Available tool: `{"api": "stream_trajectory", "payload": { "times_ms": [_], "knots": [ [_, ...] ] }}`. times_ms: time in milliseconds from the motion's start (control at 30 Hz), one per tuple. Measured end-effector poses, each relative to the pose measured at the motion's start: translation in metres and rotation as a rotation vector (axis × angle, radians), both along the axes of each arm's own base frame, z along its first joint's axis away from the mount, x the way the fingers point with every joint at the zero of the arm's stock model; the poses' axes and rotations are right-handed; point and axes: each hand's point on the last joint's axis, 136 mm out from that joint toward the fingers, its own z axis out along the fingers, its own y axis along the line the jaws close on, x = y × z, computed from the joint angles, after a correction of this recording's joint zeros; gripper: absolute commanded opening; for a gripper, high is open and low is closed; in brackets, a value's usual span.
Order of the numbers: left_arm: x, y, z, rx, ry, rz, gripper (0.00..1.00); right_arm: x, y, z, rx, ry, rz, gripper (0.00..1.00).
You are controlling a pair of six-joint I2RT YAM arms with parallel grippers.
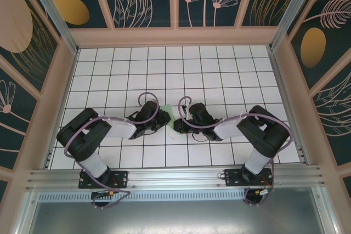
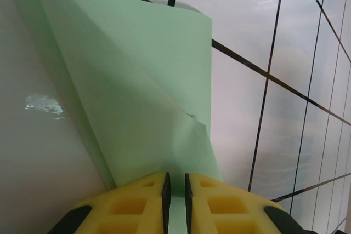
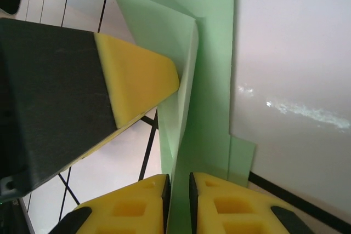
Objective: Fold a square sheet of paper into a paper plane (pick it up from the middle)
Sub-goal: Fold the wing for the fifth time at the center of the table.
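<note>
We logged the sheet of paper [image 2: 137, 80] thin, matt, softly creased | table [image 2: 247, 4] glossy white, it caught glare | fingers matt yellow plastic | front rail [image 1: 175, 178] brushed metal, dull sheen.

Pale mint-green sheet of paper [image 2: 137, 97], creased, part-folded, the right gripper's fingers open around the fold.

**A:** where's the top cam sitting?

**B:** high above and behind both arm bases, tilted down over the whole grid table [image 1: 219, 69] — far off, takes in the lot.

**A:** and the wrist ones?

**B:** each peers out just over its own yellow fingers [image 2: 126, 206], really close. They look toward each other across the same sheet of paper [image 2: 137, 80] — the top cam has that sheet mid-table too.
</note>
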Motion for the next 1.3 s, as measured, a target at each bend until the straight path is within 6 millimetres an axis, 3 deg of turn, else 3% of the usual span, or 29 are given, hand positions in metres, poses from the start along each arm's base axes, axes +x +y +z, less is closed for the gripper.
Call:
{"api": "stream_trajectory", "payload": {
  "times_ms": [133, 333, 567, 700, 867, 1167, 1300],
  "knots": [
    [0.0, 0.0, 0.0, 0.004, -0.003, -0.004, 0.19, -0.004, 0.0, 0.004, 0.006, 0.01, 0.012, 0.16],
    [0.001, -0.001, 0.0, 0.011, -0.008, -0.013, 0.2, -0.01, -0.002, 0.002, -0.001, 0.042, 0.031, 0.21],
    [0.001, -0.001, 0.0, 0.014, -0.012, -0.018, 0.19, -0.009, -0.003, 0.022, 0.005, 0.019, 0.035, 0.22],
    [0.001, -0.001, 0.0, 0.014, -0.012, -0.019, 0.19, -0.006, 0.001, 0.027, 0.002, 0.006, 0.047, 0.13],
    [0.001, -0.001, 0.0, 0.014, -0.012, -0.017, 0.2, -0.006, 0.001, 0.022, -0.013, 0.013, 0.052, 0.0],
    [0.001, -0.002, 0.003, 0.007, -0.015, -0.016, 0.22, -0.01, 0.0, 0.017, -0.04, -0.033, 0.102, 0.0],
    [0.001, -0.002, 0.009, -0.015, -0.019, -0.006, 0.22, -0.021, 0.002, 0.008, -0.068, -0.059, 0.146, 0.0]
  ]
}}
